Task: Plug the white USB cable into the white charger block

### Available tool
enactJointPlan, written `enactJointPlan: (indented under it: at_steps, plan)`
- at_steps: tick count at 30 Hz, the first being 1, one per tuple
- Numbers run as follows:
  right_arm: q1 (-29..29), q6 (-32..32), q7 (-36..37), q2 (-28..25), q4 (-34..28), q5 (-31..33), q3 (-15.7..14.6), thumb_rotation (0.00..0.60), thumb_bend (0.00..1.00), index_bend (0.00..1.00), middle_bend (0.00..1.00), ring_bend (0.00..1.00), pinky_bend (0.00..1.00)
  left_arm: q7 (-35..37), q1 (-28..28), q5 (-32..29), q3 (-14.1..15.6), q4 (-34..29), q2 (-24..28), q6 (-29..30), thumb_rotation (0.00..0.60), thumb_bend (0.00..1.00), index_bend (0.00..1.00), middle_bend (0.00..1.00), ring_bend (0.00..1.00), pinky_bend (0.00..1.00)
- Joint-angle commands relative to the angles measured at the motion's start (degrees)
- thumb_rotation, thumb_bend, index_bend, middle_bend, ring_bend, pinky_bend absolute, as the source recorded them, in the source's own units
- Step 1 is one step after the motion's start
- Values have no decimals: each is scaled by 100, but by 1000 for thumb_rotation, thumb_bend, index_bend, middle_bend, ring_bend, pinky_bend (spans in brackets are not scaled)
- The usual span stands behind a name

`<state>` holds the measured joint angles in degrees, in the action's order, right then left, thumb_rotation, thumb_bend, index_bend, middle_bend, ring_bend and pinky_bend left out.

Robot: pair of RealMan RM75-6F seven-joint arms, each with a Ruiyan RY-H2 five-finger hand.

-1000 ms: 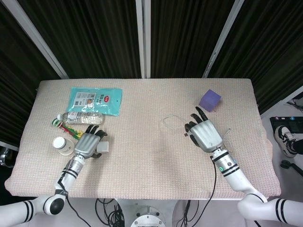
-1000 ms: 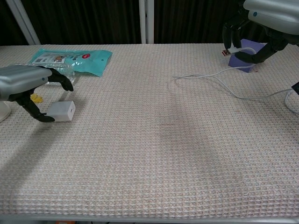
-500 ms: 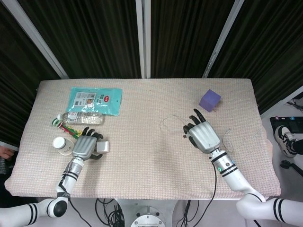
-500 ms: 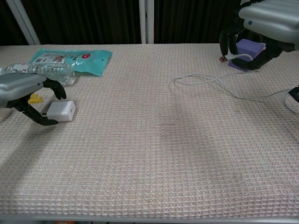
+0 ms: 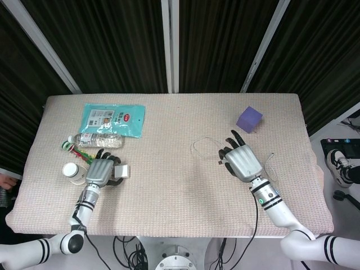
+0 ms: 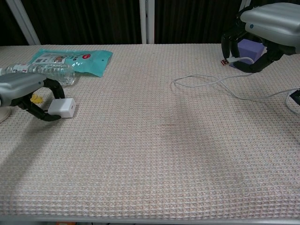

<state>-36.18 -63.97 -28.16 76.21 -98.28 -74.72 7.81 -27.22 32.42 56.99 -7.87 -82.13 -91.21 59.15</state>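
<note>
The white charger block (image 6: pixel 63 107) (image 5: pixel 122 170) is at the left of the table, and my left hand (image 6: pixel 23 89) (image 5: pixel 101 171) grips it with fingers curled over its top and under its near side. The white USB cable (image 6: pixel 206 80) (image 5: pixel 198 143) loops across the cloth at the right. Its plug end (image 6: pixel 225 61) sticks out leftward from my right hand (image 6: pixel 267 23) (image 5: pixel 243 160), which holds it well above the table. The two hands are far apart.
A teal packet (image 5: pixel 114 119), a clear water bottle (image 5: pixel 95 140) and a white round jar (image 5: pixel 71 170) lie close around the left hand. A purple cube (image 5: pixel 249 119) sits just behind the right hand. The table has a woven beige cloth (image 6: pixel 154 140).
My left hand has closed its fingers around the charger block and drawn it slightly toward the bottle. My right hand has sunk a little with the plug.
</note>
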Motion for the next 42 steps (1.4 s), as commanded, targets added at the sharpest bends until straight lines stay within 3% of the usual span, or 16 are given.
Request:
enactJointPlan:
  at_steps: [1,14,18,23,29,35,42]
  plan:
    - [8,1,12,1,12,10,-4,600,403,621,535,206,0,-23,2,-20,15,17,-11,16,518,199,344,317,141,56]
    - [48,-30,18,8,43,43,-7,600,404,623,538,210,0,160,45,-67,-9,-4,-20,-63,450,209,370,345,168,62]
    - [62,-49,26,11,51,39,-8,600,404,626,539,214,0,211,64,-88,-27,34,-37,-82,450,213,373,348,168,63]
    - [71,-35,25,15,59,49,-22,600,404,630,541,215,0,346,55,-19,-47,162,-117,-19,475,266,465,424,224,109]
    - [96,-73,47,17,50,43,-15,600,404,632,542,215,0,271,62,-6,-22,83,-57,18,474,274,498,456,247,119]
    - [42,-6,116,138,38,83,35,600,403,633,544,223,0,2,150,53,-127,-306,112,203,478,271,518,482,277,163]
    - [-323,292,-1,644,60,423,317,600,403,633,544,224,0,-997,556,-247,-402,-1173,413,344,477,272,518,482,277,184]
